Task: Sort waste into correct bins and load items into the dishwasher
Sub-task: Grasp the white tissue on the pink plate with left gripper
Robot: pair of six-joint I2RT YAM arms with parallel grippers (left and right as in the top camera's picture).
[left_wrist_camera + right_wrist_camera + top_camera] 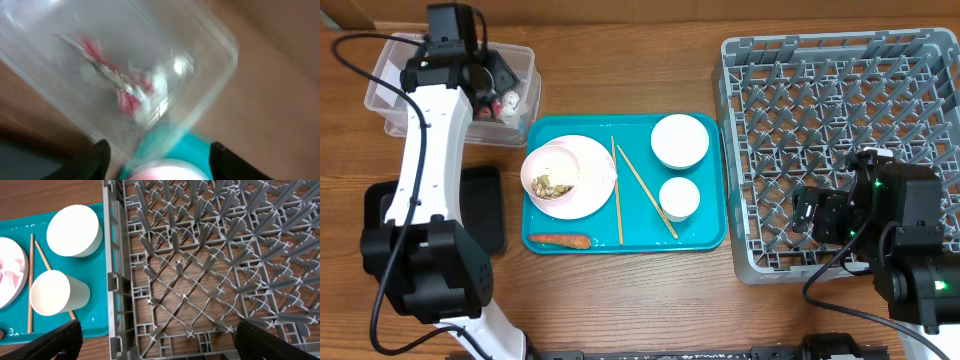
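Fingers spread and empty, the left gripper point(160, 161) is hovering over one clear plastic bin point(522, 58) at the far-left corner, which is holding crumpled red-and-white waste point(125, 95). The right gripper point(160, 341) is hanging spread over one grey lattice dishwasher rack point(840, 90) at the right edge. One teal plastic tray point(705, 235) mid-bench is carrying one pink plate point(592, 165), two white cups point(680, 140) point(679, 197), two wooden chopsticks point(619, 205) point(646, 190) and one orange carrot point(560, 241).

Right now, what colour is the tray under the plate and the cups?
The tray is teal; the overhead view shows it best.
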